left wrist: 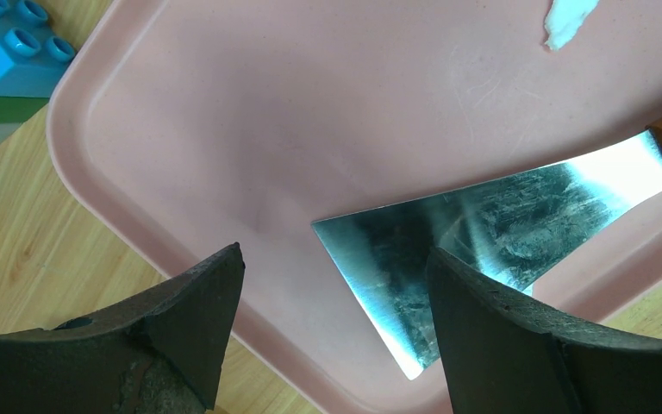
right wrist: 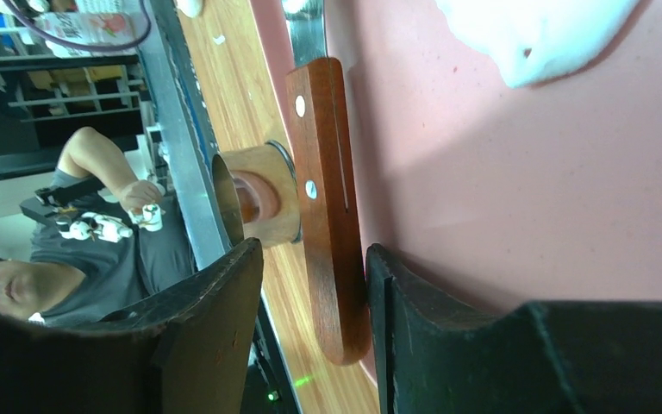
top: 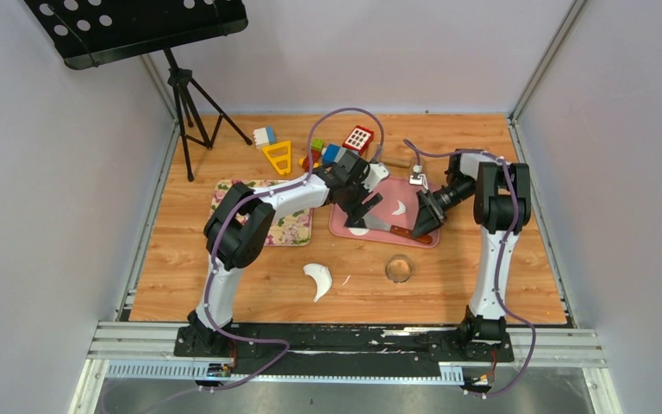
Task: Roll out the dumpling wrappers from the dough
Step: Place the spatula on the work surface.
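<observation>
A pink tray [top: 422, 240] holds a metal scraper with a wooden handle [top: 414, 232] and a small white dough scrap [top: 399, 207]. A bigger crescent of dough [top: 318, 279] lies on the table in front. My left gripper [left wrist: 334, 250] hangs open over the tray [left wrist: 224, 112], with the scraper blade [left wrist: 483, 224] below its right finger. My right gripper [right wrist: 315, 247] is open around the handle [right wrist: 323, 172]: one finger touches it, and a gap shows at the other. A white bit [top: 358, 231] peeks out under the left gripper; I cannot tell if it is a dumpling wrapper.
A small metal ring [top: 399, 269] stands on the table before the tray. A floral mat [top: 291, 228] lies left of the tray under the left arm. Toy blocks [top: 319, 151] sit at the back, and a music stand's tripod [top: 191, 108] stands at the back left.
</observation>
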`<control>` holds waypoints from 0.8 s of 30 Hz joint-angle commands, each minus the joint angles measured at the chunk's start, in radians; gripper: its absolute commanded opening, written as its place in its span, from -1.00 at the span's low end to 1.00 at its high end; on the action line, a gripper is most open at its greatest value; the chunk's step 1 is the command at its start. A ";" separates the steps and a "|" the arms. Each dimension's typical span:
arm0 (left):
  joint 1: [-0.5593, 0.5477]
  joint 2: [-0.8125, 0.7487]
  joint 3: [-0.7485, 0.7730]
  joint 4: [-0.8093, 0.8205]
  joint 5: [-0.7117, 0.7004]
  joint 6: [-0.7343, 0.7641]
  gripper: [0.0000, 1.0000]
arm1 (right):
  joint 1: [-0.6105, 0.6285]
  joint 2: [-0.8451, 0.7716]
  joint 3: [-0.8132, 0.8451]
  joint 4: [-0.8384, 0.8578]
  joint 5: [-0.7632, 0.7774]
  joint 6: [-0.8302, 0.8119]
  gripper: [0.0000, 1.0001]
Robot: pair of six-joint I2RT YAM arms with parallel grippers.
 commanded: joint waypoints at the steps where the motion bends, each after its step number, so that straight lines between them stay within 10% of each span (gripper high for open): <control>1: -0.009 0.023 -0.010 -0.028 -0.008 0.008 0.70 | -0.004 -0.072 0.029 -0.028 0.112 -0.024 0.00; 8: -0.012 -0.010 -0.054 -0.013 0.017 -0.014 0.69 | -0.006 -0.157 0.088 0.006 0.210 -0.005 0.45; 24: -0.042 -0.081 -0.194 0.066 0.038 -0.034 0.68 | 0.010 -0.382 0.007 0.206 0.207 0.107 0.48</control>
